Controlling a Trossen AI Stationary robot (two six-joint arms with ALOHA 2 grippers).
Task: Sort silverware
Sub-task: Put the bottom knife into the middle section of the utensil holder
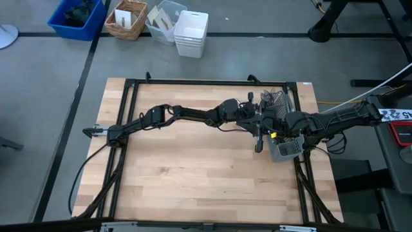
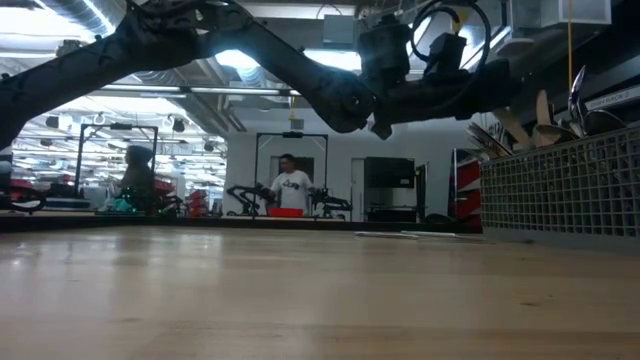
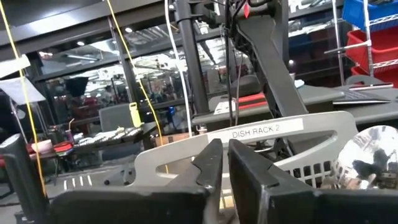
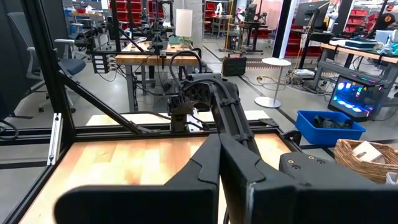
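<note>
We find the left end effector [image 1: 257, 122] narrowly parted, holding nothing, beside the mesh caddy [image 1: 283, 147] at the worktop's [image 1: 193, 174] right edge. The right end effector [image 4: 219, 163] is closed, empty. The silverware [image 2: 578, 95] stands handles-down in the caddy, long axes roughly upright.

A grey plastic mesh caddy [image 1: 283, 145] stands at the wooden counter's [image 1: 193, 167] right edge, while a blue bin [image 1: 77, 18], wicker basket [image 1: 126, 19] and white tubs [image 1: 191, 33] sit on the floor beyond its far side.
</note>
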